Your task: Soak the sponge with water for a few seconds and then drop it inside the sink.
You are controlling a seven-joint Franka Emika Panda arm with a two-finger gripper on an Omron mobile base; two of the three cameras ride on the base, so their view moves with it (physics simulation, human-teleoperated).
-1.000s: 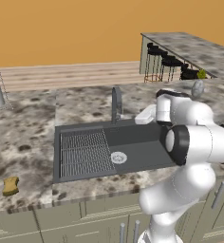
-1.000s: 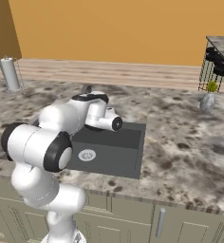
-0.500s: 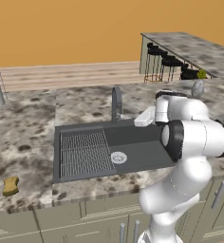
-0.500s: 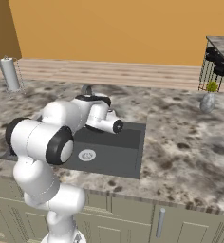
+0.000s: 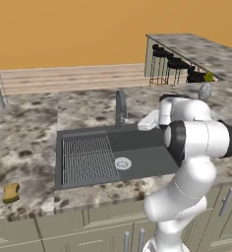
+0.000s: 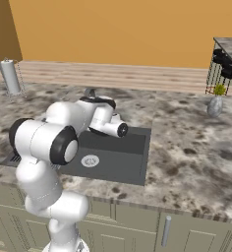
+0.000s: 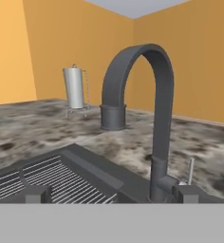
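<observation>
Honestly, nothing's been done yet. The sponge (image 5: 11,192) sits on the table (image 5: 29,142) left of the sink (image 5: 137,142), well apart from the arm. The jaws (image 7: 111,193) are spread wide and empty, facing the faucet (image 7: 149,118). No water running that I can see. Grabbing, soaking and dropping are all left.

Yellow-orange sponge (image 5: 11,192) lies on the counter left of the dark sink (image 5: 142,142).

Marble counter (image 5: 34,123) — sink (image 5: 147,142) recessed, sponge (image 5: 11,192) near front edge.
</observation>
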